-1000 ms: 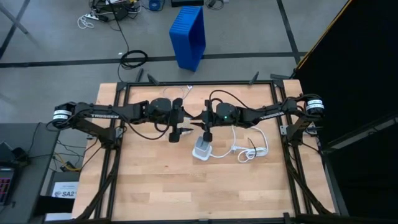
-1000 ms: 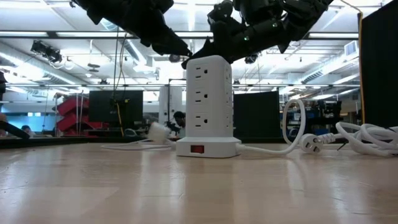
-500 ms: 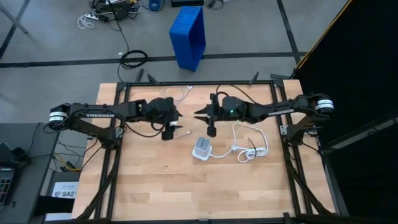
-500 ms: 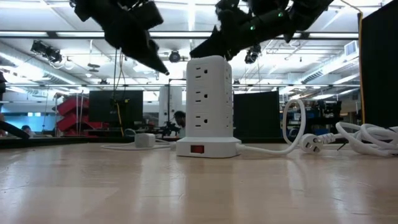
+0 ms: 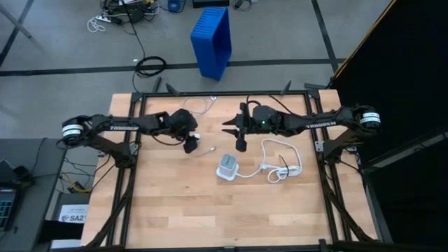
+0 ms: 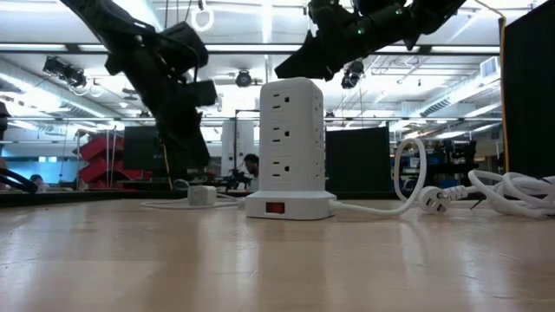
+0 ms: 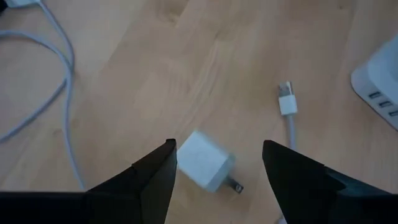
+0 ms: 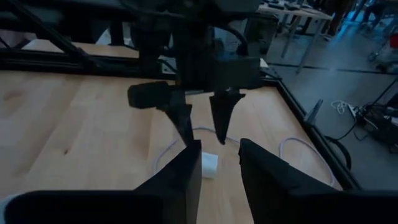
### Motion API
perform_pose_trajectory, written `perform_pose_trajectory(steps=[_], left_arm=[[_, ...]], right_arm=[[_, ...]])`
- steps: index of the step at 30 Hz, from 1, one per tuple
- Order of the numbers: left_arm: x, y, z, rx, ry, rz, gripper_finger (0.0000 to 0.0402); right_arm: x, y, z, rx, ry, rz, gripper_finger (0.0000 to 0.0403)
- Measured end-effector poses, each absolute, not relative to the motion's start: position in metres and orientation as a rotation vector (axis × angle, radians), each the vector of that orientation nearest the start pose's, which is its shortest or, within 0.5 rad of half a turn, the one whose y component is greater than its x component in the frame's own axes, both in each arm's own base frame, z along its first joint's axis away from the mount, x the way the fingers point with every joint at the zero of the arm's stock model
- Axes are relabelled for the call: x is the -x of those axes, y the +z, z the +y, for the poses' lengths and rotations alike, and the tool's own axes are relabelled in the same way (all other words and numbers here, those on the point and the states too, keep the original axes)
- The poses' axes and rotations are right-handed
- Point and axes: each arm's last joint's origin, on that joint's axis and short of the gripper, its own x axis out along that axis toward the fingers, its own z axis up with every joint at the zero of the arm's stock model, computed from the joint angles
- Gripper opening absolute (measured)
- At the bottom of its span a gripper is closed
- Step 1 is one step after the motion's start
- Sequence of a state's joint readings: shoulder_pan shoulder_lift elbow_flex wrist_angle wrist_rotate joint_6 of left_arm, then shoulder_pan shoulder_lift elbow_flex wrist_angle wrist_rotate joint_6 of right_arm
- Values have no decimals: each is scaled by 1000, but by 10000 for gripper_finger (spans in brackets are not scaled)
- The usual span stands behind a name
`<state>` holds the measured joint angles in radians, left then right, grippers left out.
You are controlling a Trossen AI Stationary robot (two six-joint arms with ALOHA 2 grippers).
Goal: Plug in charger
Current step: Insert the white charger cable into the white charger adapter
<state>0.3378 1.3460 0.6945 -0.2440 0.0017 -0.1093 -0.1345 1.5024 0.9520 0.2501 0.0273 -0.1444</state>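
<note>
Left wrist view: charger lying loose on the desk, prongs out, between the spread fingers of the left tool, close to a thin cable's plug. Best lowered squarely and closed on the flat sides, prongs clear for the power tower. Right tool, slightly parted and empty, hovering nearby.

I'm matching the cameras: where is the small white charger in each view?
High: charger on the table, left of the power tower.
Low: left of the tower.
Left wrist: between the fingers; tower at the edge.
Right wrist: mid-picture.
Landmark: the tower.
</note>
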Motion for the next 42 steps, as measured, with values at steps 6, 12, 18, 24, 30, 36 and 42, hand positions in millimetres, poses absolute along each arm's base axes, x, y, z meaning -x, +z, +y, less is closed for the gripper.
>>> perform_pose_trajectory(steps=[6,12,18,24,30,36,42], left_arm=[[-241,167,95,317,412,926,223],[-247,150,100,407,385,953,223],[-252,134,101,428,359,996,217],[-254,133,102,391,361,1009,124],[-259,150,103,310,304,958,125],[-257,198,100,208,269,730,125],[-250,268,86,32,94,240,125]], right_arm=[[-331,258,-45,119,-134,344,115],[-330,257,-45,114,-135,357,127],[-330,256,-45,113,-132,366,126],[-329,254,-45,112,-131,383,128],[-329,254,-45,112,-131,385,125],[-329,255,-45,137,-127,382,126],[-331,258,-45,134,-99,342,128]])
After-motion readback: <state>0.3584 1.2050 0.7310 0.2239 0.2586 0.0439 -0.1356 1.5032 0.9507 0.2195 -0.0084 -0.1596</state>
